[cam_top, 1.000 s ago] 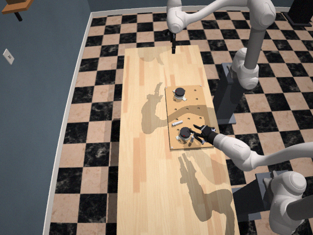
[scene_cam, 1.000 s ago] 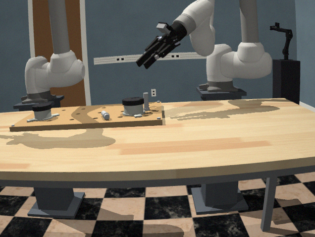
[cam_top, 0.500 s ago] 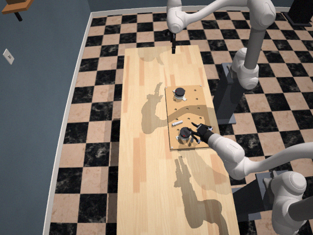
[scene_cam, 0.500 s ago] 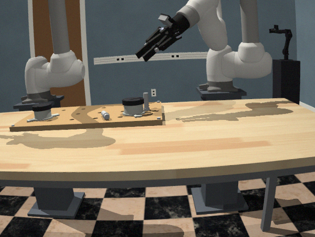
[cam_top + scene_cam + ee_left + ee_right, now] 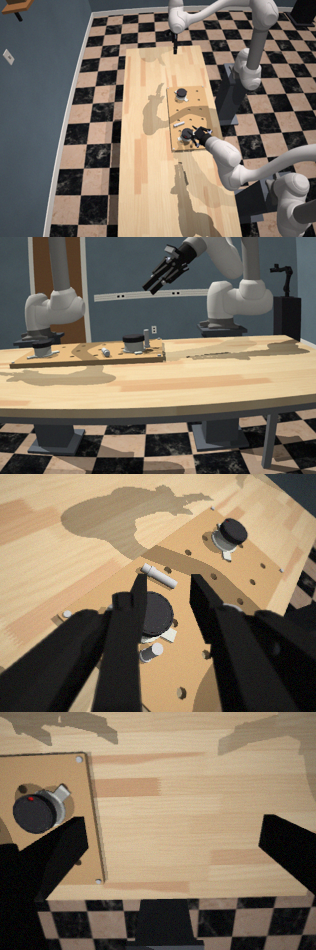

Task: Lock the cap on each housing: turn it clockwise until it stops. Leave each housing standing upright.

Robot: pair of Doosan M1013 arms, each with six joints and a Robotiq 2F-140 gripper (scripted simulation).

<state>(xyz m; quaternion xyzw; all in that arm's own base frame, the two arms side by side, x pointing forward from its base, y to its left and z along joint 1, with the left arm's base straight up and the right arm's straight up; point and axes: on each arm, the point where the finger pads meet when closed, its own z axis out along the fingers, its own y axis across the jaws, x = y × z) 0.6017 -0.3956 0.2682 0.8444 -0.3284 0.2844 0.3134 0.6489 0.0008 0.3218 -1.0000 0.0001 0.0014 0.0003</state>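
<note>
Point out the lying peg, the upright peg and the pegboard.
Lying peg [image 5: 179, 124] [image 5: 105, 352] [image 5: 161, 577]: top, exterior, left wrist; shaft.
Upright peg [image 5: 146, 338] [image 5: 151, 652]: exterior, left wrist; shaft.
Pegboard [image 5: 189, 114] [image 5: 86, 362] [image 5: 55, 767]: all views; board surface.
</note>
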